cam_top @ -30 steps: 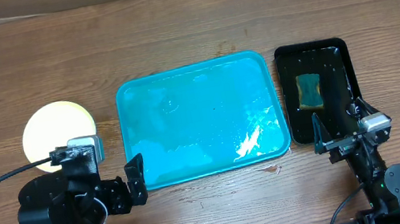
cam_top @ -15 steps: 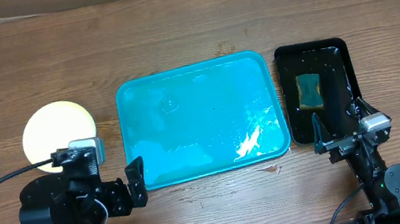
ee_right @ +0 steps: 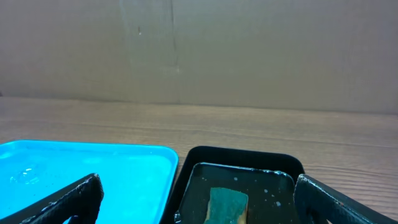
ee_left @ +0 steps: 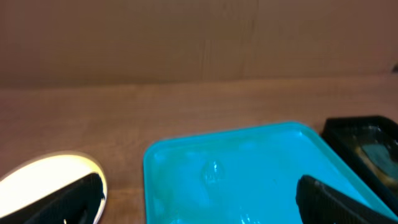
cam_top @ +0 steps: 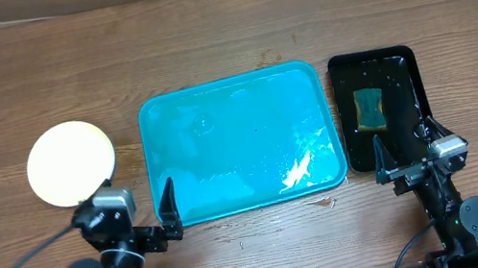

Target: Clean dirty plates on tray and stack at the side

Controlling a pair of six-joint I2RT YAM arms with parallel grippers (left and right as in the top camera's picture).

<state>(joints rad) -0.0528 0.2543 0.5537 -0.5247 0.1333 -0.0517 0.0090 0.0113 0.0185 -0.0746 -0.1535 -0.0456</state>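
The large turquoise-blue rectangular plastic tray (cam_top: 249, 137) holds 0 plates. A pale yellow-green round plate (cam_top: 71, 162) lies to its left, well apart. Plates beneath it cannot be confirmed. The left gripper (ee_left: 199, 205) and right gripper (ee_right: 199, 202) are both released and grasp nothing. Judged step: parking. Retract the left arm straight back, clear of the tray rim and the plate.

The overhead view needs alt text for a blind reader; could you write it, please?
An empty blue tray sits mid-table, a pale yellow plate to its left, a black tray holding a sponge to its right.
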